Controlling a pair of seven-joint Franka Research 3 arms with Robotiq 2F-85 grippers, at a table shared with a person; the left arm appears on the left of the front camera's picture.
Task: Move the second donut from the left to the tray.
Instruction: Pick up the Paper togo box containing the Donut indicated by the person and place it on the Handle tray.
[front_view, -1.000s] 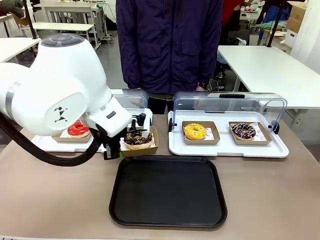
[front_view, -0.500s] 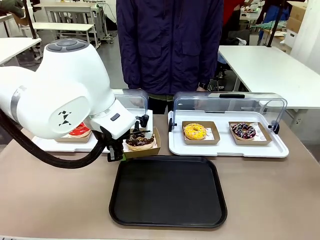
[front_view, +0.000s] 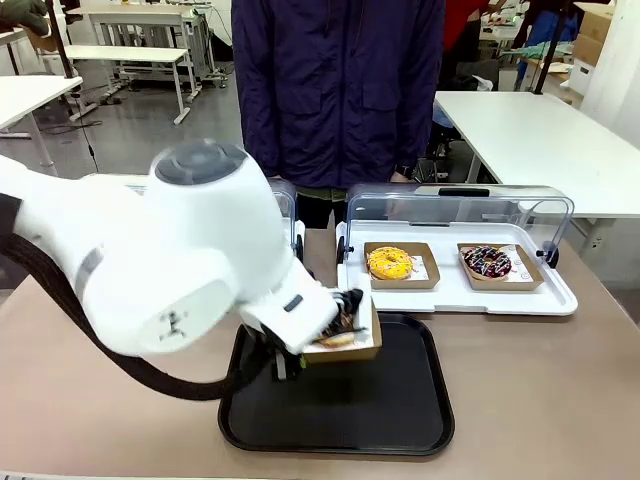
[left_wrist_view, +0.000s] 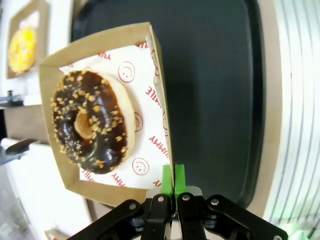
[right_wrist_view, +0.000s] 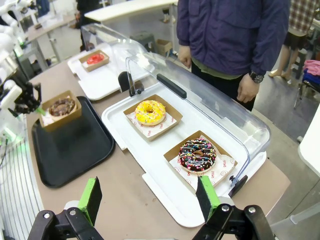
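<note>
Item: ring donut with dark chocolate icing and pale flecks (left_wrist_view: 90, 121), in its shallow brown cardboard holder (left_wrist_view: 159, 60). Location: frame centre, front view, over the flat black plastic tray (front_view: 400, 410). My left claw (left_wrist_view: 173, 176) pinches the holder's edge. My right claw (right_wrist_view: 150, 198) is spread, empty. Judged remaining: lower and let go.

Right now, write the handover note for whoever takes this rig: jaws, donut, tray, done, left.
Left gripper: jaws shut on the rim of the cardboard holder, carrying the chocolate donut above the black tray.
Right gripper: jaws open, holding nothing, held off to the side, facing the white tray that holds the yellow donut and the sprinkled donut.
Done: donut lifted out of its white tray and brought over the black tray.
Left: lower it, set the holder flat on the tray, open the jaws, pull back.
</note>
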